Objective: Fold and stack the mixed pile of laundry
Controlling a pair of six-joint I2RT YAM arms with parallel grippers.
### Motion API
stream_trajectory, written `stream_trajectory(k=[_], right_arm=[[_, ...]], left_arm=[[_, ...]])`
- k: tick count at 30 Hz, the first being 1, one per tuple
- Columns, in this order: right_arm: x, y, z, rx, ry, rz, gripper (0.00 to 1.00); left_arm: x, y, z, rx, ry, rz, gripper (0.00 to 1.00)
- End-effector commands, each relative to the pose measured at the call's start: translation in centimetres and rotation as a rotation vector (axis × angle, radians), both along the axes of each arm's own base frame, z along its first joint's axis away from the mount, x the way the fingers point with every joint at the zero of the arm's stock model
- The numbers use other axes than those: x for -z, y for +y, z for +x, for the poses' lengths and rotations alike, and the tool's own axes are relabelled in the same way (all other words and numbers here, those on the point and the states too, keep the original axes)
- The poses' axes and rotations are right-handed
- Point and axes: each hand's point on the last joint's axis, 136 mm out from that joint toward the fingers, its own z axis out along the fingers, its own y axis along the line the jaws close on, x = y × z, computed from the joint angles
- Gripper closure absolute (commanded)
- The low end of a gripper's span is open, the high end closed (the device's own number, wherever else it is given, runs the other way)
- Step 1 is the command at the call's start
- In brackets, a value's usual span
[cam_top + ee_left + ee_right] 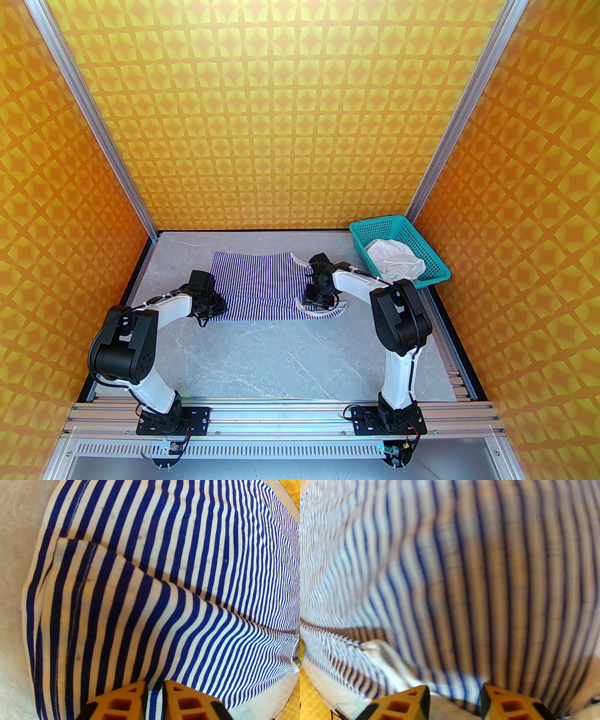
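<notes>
Left gripper (154, 691) sits nearest the lens in the left wrist view: its orange jaws are nearly closed, with a thin pinch of the striped garment (164, 585) running between them. Right gripper (454, 700) has its jaws partly apart over the garment's trimmed edge. Cloth lies between them, but the blur makes it impossible to tell whether it is clamped.

Location: the striped garment lies spread on the worktop (281, 356) between the two arms, with the left gripper at its near-left corner and the right gripper at its right edge.

Hazards, as judged:
- Uneven hold. If only the left side is secured, a lift would likely drag the garment askew and the fold line would come out crooked.
- Thin pinch. Smooth knit may slip out of the left jaws under tension.
- Double layer. A raised flap beside the left gripper suggests one layer may be caught without the other.

Containers: the teal basket (379, 229) stands at the far right corner of the worktop. It holds the white cloth (396, 262), crumpled, not yet folded or stacked
</notes>
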Motion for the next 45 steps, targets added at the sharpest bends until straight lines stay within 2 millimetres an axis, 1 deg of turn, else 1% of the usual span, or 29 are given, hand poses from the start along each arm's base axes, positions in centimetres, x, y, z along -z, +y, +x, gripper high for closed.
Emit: stream_trajectory(k=[1, 3, 5, 6, 8, 10, 12, 13, 15, 17, 19, 20, 23, 25, 26, 29, 33, 36, 39, 41, 42, 43, 45], right_arm=[[-3.0, -1.4, -0.1, -0.043, -0.052, -0.071, 0.54], [-4.6, -1.0, 0.5, -0.041, -0.088, -0.058, 0.54], [-5.6, -0.4, 1.3, -0.044, -0.127, -0.048, 0.54], [-5.9, 0.0, 1.9, -0.045, -0.148, -0.044, 0.53], [-5.8, 1.0, 2.8, -0.049, -0.160, -0.040, 0.53], [-5.5, 2.3, 4.1, -0.055, -0.172, -0.019, 0.52], [-4.9, 3.2, 5.6, -0.050, -0.194, -0.003, 0.52], [-4.6, 3.5, 6.1, -0.044, -0.200, -0.003, 0.52], [-3.5, 3.6, 7.1, -0.027, -0.203, -0.020, 0.53], [-2.2, 3.5, 7.3, -0.021, -0.183, -0.037, 0.53], [-0.9, 3.2, 6.8, -0.015, -0.154, -0.048, 0.53], [-0.4, 3.1, 6.4, -0.011, -0.144, -0.050, 0.53], [1.0, 2.4, 4.9, -0.001, -0.103, -0.066, 0.53], [1.9, 1.8, 3.3, 0.008, -0.066, -0.074, 0.53], [2.4, 1.3, 2.2, 0.012, -0.045, -0.083, 0.53], [3.3, 0.1, -0.9, 0.030, 0.000, -0.090, 0.53], [4.1, -0.9, -5.6, 0.029, 0.050, -0.101, 0.53], [4.3, -1.1, -9.1, 0.026, 0.077, -0.089, 0.53], [4.3, -1.3, -11.9, 0.027, 0.096, -0.082, 0.53], [3.9, -1.5, -12.6, 0.023, 0.096, -0.079, 0.53], [3.4, -1.5, -12.4, 0.015, 0.088, -0.083, 0.53], [2.6, -1.5, -11.8, 0.001, 0.067, -0.097, 0.53], [0.8, -1.3, -9.7, -0.028, 0.013, -0.126, 0.53]], left_arm=[[-1.5, 0.8, -1.3, 0.018, 0.013, 0.031, 0.76], [-4.5, 0.0, -0.5, 0.054, -0.047, 0.031, 0.71], [-6.8, -0.8, 0.5, 0.085, -0.101, 0.029, 0.67], [-7.6, -1.2, 1.1, 0.095, -0.120, 0.021, 0.66], [-8.1, -1.9, 2.9, 0.115, -0.136, 0.010, 0.67], [-7.9, -2.5, 5.0, 0.131, -0.149, 0.008, 0.69], [-7.3, -2.9, 6.9, 0.141, -0.161, 0.004, 0.71], [-6.5, -3.2, 8.0, 0.143, -0.157, 0.004, 0.72], [-5.0, -3.4, 9.2, 0.139, -0.131, 0.004, 0.75], [-3.4, -3.5, 9.3, 0.132, -0.099, -0.002, 0.76], [-2.1, -3.6, 8.7, 0.119, -0.075, -0.010, 0.77], [-1.4, -3.6, 8.1, 0.114, -0.059, -0.013, 0.77], [0.6, -3.1, 5.6, 0.101, -0.004, -0.012, 0.77], [2.0, -2.8, 3.5, 0.094, 0.038, -0.010, 0.77], [2.6, -2.5, 2.3, 0.093, 0.060, -0.007, 0.77], [3.4, -1.9, -1.0, 0.082, 0.107, -0.005, 0.78], [3.5, -1.5, -5.3, 0.068, 0.142, -0.010, 0.77], [3.1, -1.5, -7.7, 0.068, 0.155, -0.012, 0.77], [2.4, -1.5, -9.0, 0.072, 0.159, -0.014, 0.76], [1.6, -1.5, -9.1, 0.075, 0.144, -0.016, 0.75], [1.0, -1.6, -8.9, 0.077, 0.130, -0.018, 0.74], [0.4, -1.7, -8.3, 0.079, 0.111, -0.017, 0.73], [-1.1, -2.1, -6.7, 0.087, 0.073, -0.021, 0.71]])
